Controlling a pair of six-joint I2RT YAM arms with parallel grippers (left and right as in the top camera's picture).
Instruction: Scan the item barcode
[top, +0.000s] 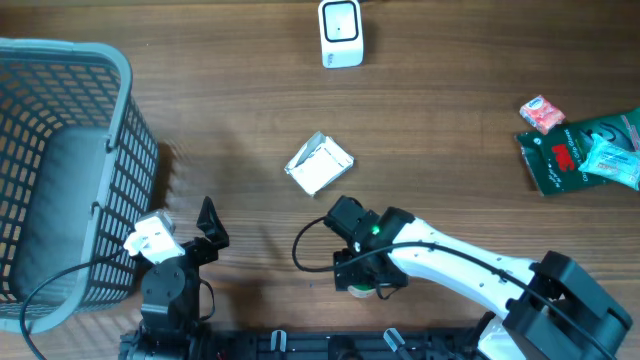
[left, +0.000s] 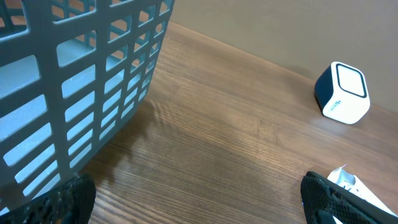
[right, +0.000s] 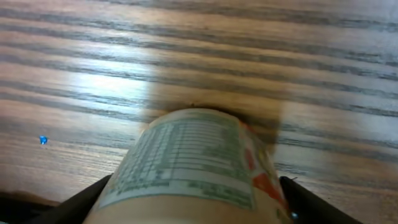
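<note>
Right tool (top: 361, 286) straddles can (right: 193, 155) by table (top: 450, 100) edge.

Grey basket (top: 135, 190) left, green packet (top: 550, 168) right

I see a brown wood-grain surface (top: 470, 90) filling the overhead frame. In the left wrist view a plain tan wall (left: 280, 25) crosses the upper right behind it.

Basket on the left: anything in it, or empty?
Empty as far as visible: overhead, the basket shows only its bare grey floor; its left edge is cropped.
</note>
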